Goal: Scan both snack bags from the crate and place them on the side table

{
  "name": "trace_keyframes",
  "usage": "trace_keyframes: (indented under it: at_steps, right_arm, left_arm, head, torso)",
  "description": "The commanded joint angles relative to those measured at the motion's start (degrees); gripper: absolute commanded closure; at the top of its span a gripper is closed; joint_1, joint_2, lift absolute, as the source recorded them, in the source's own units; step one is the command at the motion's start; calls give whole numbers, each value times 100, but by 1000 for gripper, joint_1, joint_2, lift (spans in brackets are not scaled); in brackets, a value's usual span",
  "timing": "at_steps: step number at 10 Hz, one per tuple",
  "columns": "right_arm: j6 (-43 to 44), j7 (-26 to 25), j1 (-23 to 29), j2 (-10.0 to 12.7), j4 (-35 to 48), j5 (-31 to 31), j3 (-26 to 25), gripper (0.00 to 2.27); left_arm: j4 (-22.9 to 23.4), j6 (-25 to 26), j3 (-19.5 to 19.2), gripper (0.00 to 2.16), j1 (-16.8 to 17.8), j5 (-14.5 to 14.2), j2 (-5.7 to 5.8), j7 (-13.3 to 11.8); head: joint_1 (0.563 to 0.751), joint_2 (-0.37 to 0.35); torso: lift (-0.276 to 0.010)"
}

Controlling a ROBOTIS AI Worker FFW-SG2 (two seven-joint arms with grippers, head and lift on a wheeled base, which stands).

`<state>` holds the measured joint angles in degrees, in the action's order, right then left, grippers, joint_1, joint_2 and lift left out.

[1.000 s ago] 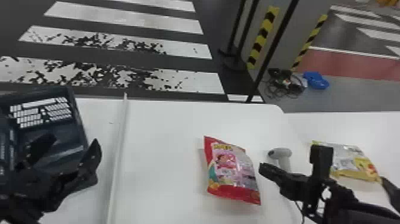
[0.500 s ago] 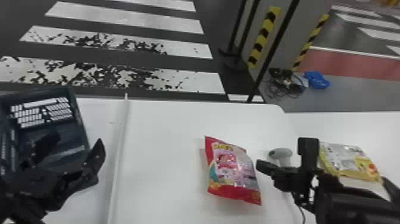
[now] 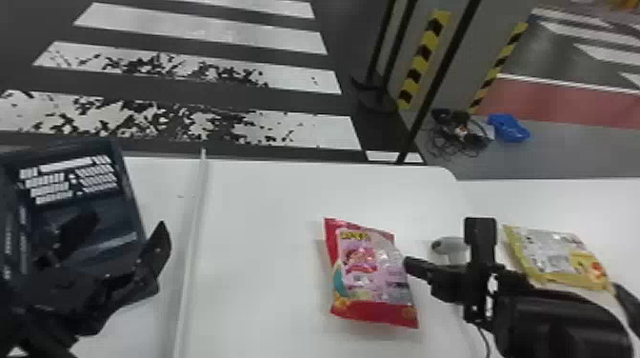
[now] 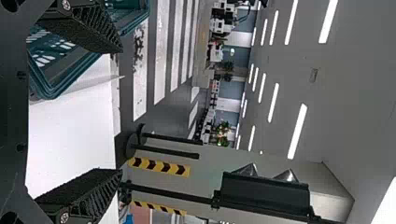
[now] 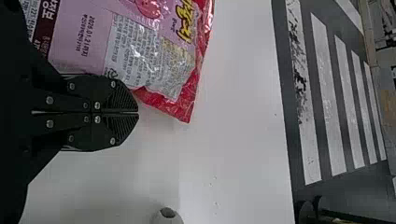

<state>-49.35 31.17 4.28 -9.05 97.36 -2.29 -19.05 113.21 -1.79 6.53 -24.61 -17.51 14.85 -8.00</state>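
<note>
The red and pink snack bag [image 3: 369, 276] lies flat on the white table. My right gripper [image 3: 410, 266] is at its right edge; in the right wrist view the gripper [image 5: 138, 112] is shut, its fingers pressed together beside the bag [image 5: 149, 51], with nothing between them. Farther right, the yellow snack bag [image 3: 557, 257] lies on a white surface behind my right arm. The grey-white scanner [image 3: 447, 246] stands between the bags, partly covered by that arm. My left gripper [image 3: 127, 226] is open and empty in front of the dark crate [image 3: 131, 190]; in the left wrist view the gripper [image 4: 120, 111] has its fingers wide apart.
A raised white strip [image 3: 193, 238] runs between the crate and the red bag. Black poles [image 3: 438, 81] and a striped pillar [image 3: 421, 62] stand beyond the table, with cables [image 3: 459, 133] and a blue item [image 3: 508, 128] on the floor.
My right arm has moved left and slightly away, uncovering more of the yellow bag. The left gripper has shifted slightly right. Both bags are where they were.
</note>
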Motion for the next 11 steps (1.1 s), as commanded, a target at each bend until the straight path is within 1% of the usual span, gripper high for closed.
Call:
trace_keyframes:
  at_steps: [1,4,8,11]
  right_arm:
    - [52,3,-77,0,-94,0,6,2263]
    - [210,3,-138,-18,-209,-17,6,2263]
    - [228,3,-226,-18,-305,-17,77,2263]
    - [386,-50,-226,-9,-270,-44,6,2263]
  left_arm:
    - [-1,0,6,83,0,-7,0,0]
    - [-10,0,6,83,9,-42,44,0]
    - [-27,0,6,83,27,-59,53,0]
    - [-36,0,6,83,27,-59,53,0]
  head:
    - [695,-242]
    - [695,-241]
    - [695,-235]
    - [695,-232]
  torso:
    - [-95]
    - [-95]
    - [-95]
    - [-95]
